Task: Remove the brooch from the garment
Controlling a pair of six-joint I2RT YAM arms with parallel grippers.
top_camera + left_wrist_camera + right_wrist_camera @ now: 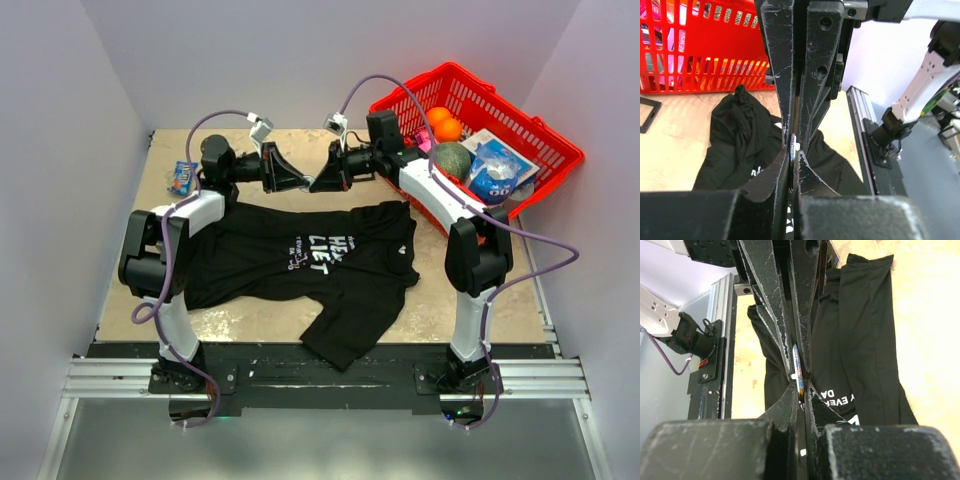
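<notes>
Brooch point(792, 146) pinched in mid-air between the left gripper point(300, 180) and the right gripper point(322, 178), above the garment point(290, 260).
Both grippers meet tip to tip at the black T-shirt's 12 o'clock edge. Each gripper is closed to a thin slit on the small silvery brooch, seen edge-on and clear of the cloth. The garment lies rumpled at the centre of the tan table point(240, 322). A red basket point(480, 92) sits at 2 o'clock.
</notes>
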